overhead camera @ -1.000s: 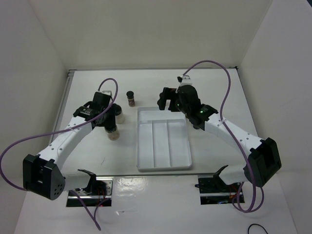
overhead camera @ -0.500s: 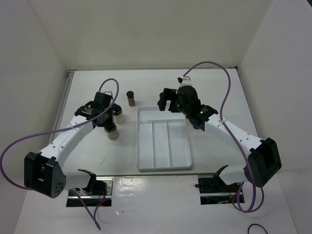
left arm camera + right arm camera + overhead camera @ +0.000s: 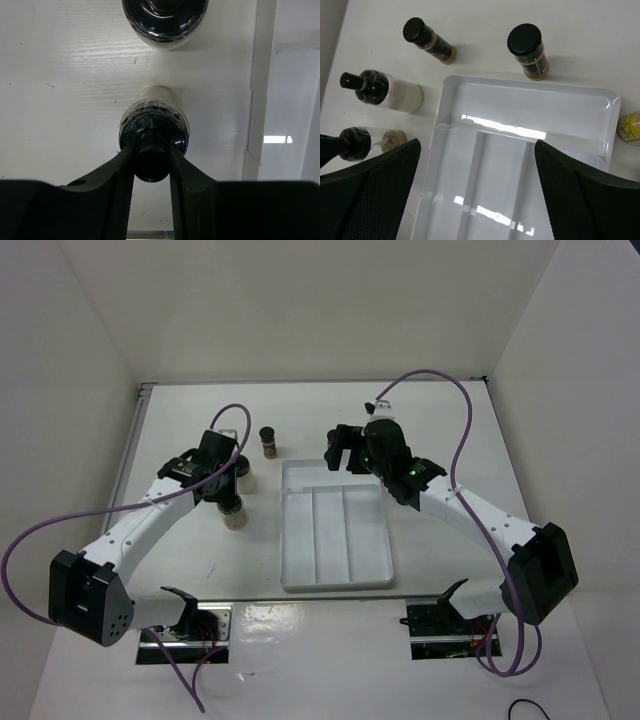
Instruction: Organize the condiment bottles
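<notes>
My left gripper (image 3: 152,150) is shut on the narrow black cap of a squat jar with tan contents (image 3: 155,122), which stands on the table; it also shows in the top view (image 3: 236,515). A second squat jar with white contents (image 3: 165,20) stands just beyond it (image 3: 246,480). Two small dark brown bottles (image 3: 429,41) (image 3: 529,46) stand behind the white tray (image 3: 530,102). One yellow bottle (image 3: 630,127) shows at the tray's right; the other is out of view. My right gripper (image 3: 476,150) is open and empty above the tray's far end (image 3: 343,448).
The white three-compartment tray (image 3: 335,580) lies mid-table with nothing in it. White walls enclose the table on the left, back and right. Purple cables loop off both arms.
My left gripper has shifted slightly to the right with the tan jar. My right gripper has hardly moved.
</notes>
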